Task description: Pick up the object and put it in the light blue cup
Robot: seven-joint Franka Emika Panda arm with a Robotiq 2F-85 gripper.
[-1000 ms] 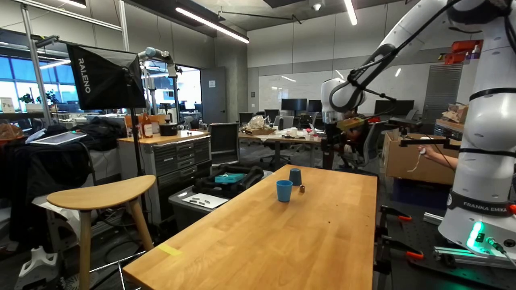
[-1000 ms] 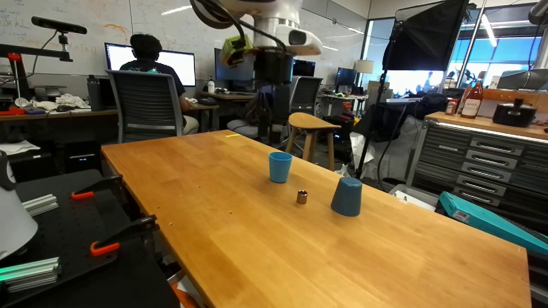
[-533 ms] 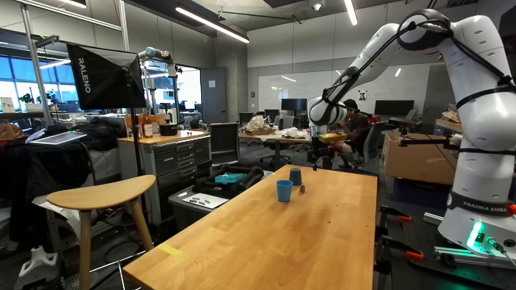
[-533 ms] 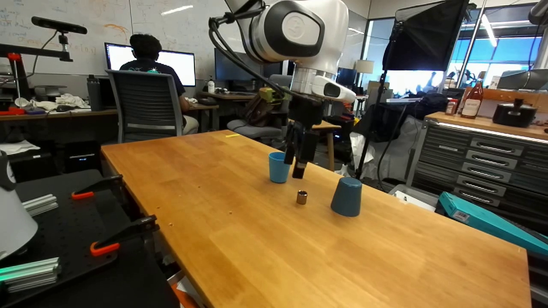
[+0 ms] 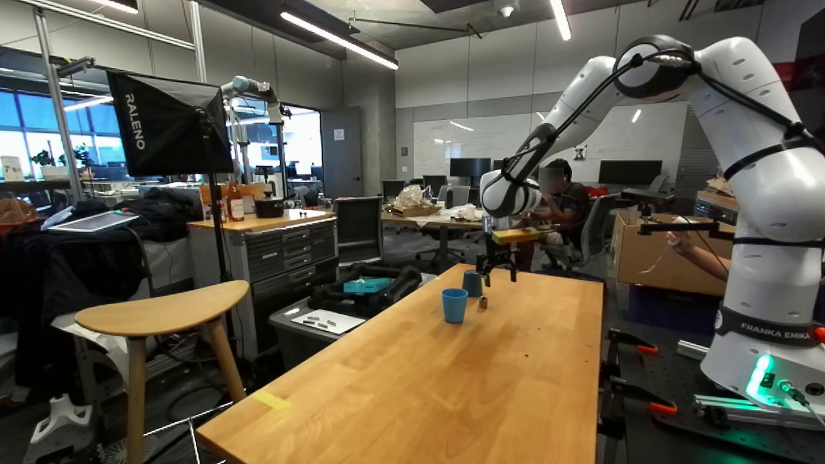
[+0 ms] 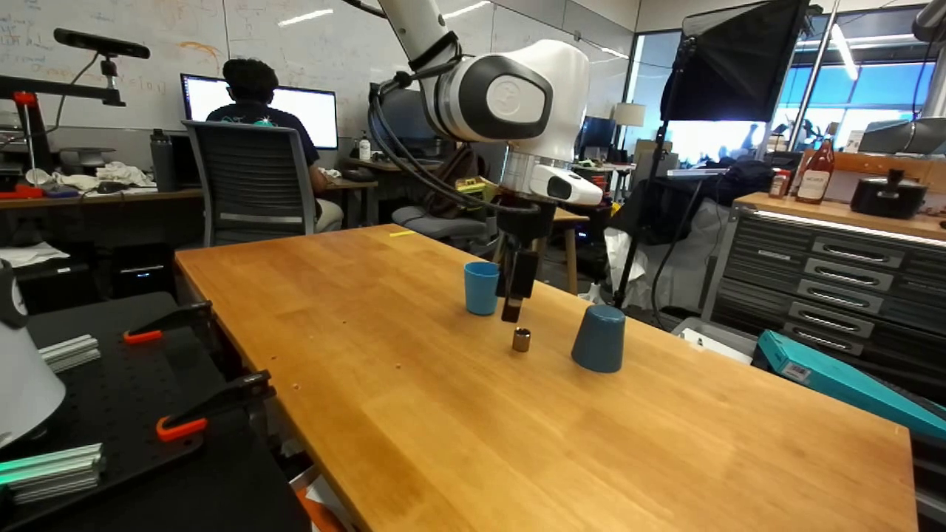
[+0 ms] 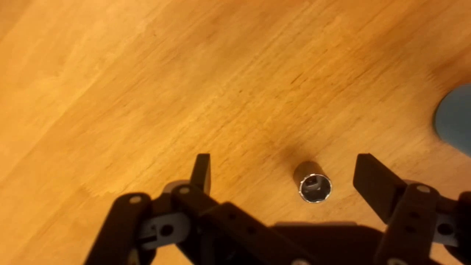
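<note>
On the counter (image 6: pixel 443 443) in an exterior view, from the left: the light blue cup (image 6: pixel 481 291) upright, a small metal cylinder (image 6: pixel 521 340) — the unclenched claw (image 6: pixel 507 303) hanging nearby — and an upturned darker cup (image 6: pixel 599 340). Only the wrist view looks down into the cylinder, seen between spread fingers (image 7: pixel 377 187).
</note>
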